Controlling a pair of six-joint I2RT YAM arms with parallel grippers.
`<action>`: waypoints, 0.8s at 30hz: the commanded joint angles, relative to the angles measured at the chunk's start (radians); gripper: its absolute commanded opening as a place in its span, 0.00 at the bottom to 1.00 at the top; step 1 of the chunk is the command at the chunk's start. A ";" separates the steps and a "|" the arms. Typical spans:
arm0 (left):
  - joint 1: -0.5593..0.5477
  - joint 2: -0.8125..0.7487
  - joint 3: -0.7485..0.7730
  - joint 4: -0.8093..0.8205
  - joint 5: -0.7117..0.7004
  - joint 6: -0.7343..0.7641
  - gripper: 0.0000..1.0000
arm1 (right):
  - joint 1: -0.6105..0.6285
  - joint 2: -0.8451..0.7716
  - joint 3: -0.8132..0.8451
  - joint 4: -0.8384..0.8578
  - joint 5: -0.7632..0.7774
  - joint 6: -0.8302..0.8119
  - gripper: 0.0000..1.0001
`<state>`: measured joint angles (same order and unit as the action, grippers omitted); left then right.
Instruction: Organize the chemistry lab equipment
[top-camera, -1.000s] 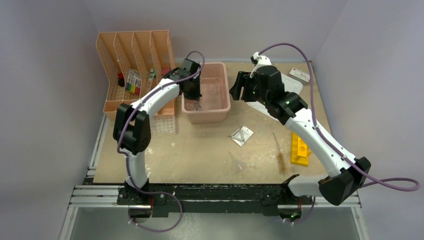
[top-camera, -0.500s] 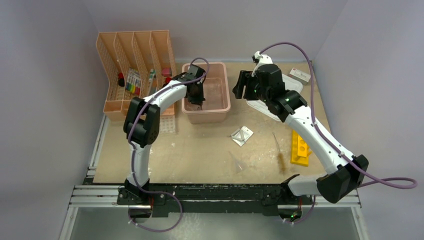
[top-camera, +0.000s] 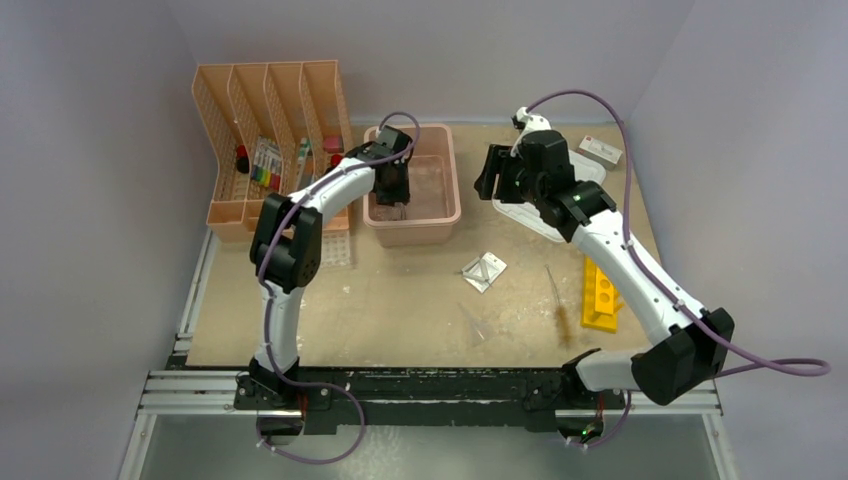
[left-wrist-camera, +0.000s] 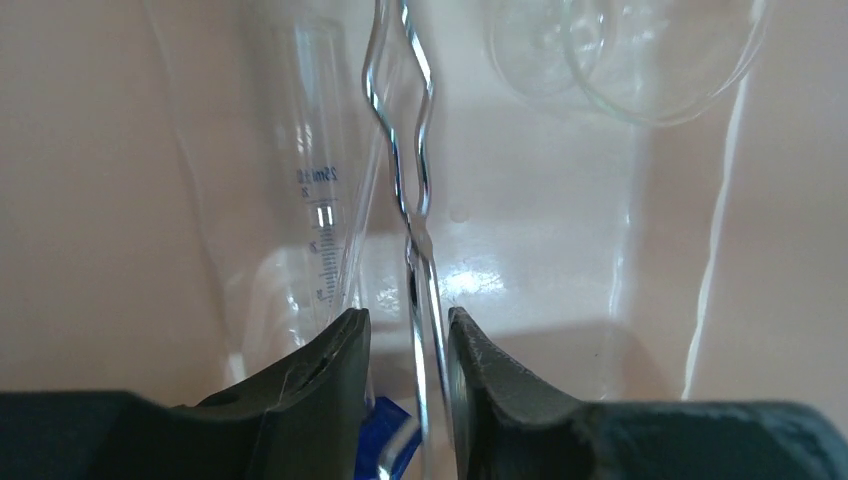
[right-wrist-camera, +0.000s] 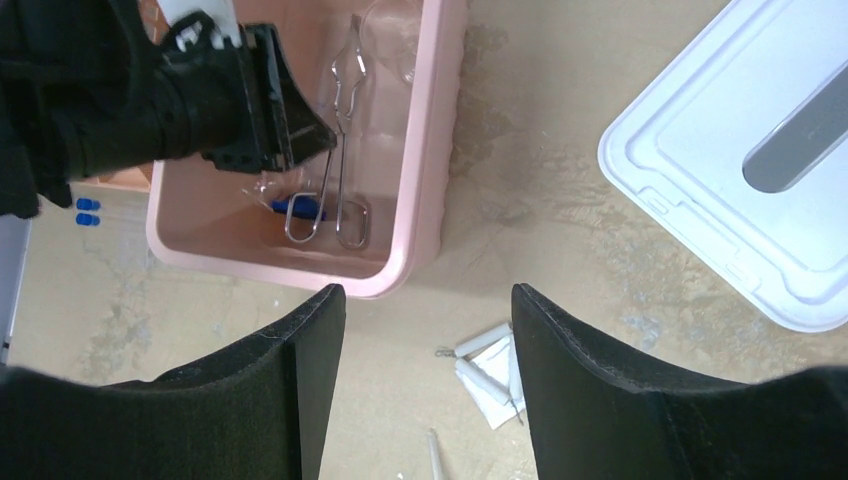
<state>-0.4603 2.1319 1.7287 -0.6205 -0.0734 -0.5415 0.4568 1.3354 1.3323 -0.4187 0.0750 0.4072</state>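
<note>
My left gripper (top-camera: 393, 197) is down inside the pink bin (top-camera: 440, 215). Its jaws (left-wrist-camera: 405, 330) stand slightly apart around the metal forceps (left-wrist-camera: 415, 200). The forceps touch the right finger, with a gap to the left finger. They lie along the bin floor in the right wrist view (right-wrist-camera: 340, 130). A clear graduated tube (left-wrist-camera: 320, 200) with a blue cap (right-wrist-camera: 295, 207) lies beside them. My right gripper (top-camera: 487, 173) is open and empty (right-wrist-camera: 428, 300), hovering right of the bin. A small clear bag (top-camera: 484, 271), thin clear rods (top-camera: 472, 325) and a yellow holed rack (top-camera: 600, 295) lie on the table.
A peach slotted organizer (top-camera: 265, 110) stands at the back left, with a clear multi-hole tube tray (top-camera: 330, 250) in front of it. The white lid (right-wrist-camera: 740, 150) lies right of the bin. A round glass dish (left-wrist-camera: 640, 60) sits in the bin. A brush (top-camera: 560, 305) lies by the rack.
My left gripper has come down into the pink bin with the forceps, which now lie on its floor. My right gripper has drifted slightly right, away from the bin.
</note>
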 joint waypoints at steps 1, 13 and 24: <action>0.000 -0.059 0.118 -0.045 -0.101 -0.008 0.36 | -0.004 0.001 -0.015 -0.012 -0.022 -0.002 0.64; 0.001 -0.325 0.054 0.028 -0.038 0.039 0.44 | -0.003 0.065 -0.112 -0.064 0.061 0.078 0.66; 0.005 -0.611 -0.101 0.158 0.175 0.116 0.45 | 0.031 0.175 -0.235 -0.098 0.079 0.189 0.45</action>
<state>-0.4599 1.6222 1.7069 -0.5770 -0.0090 -0.4580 0.4644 1.5455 1.1572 -0.5320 0.1402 0.5510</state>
